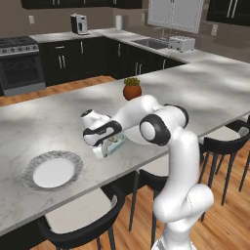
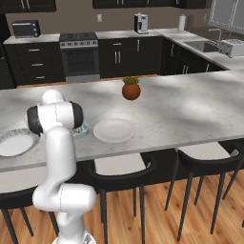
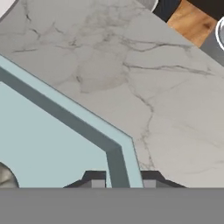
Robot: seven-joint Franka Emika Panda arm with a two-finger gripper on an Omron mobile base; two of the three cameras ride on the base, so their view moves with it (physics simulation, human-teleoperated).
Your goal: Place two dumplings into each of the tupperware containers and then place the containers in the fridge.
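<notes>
One tub wall between the finger tips

One patterned plate (image 1: 52, 170) lies at the left of the marble island counter (image 1: 205, 90) in the left base view, near the front edge. To the right of it the gripper (image 1: 104, 150) points down at a light-blue tupperware container (image 1: 115, 143), which stands on the counter near the front edge, partly hidden by the hand. In the hand view the rim of this container (image 3: 57, 144) runs straight between the two dark finger tips (image 3: 97, 180), one on each side of the wall, so the jaws are closed on the container wall. A part of a grey dumpling (image 3: 6, 178) shows inside the tub, at the left lower corner of the hand view. Further right and further back, a brown pot with a small green plant (image 1: 132, 89) stands on the counter, well apart from the container. In the right base view a plain white plate (image 2: 114, 130) lies just to the right of the container.
</notes>
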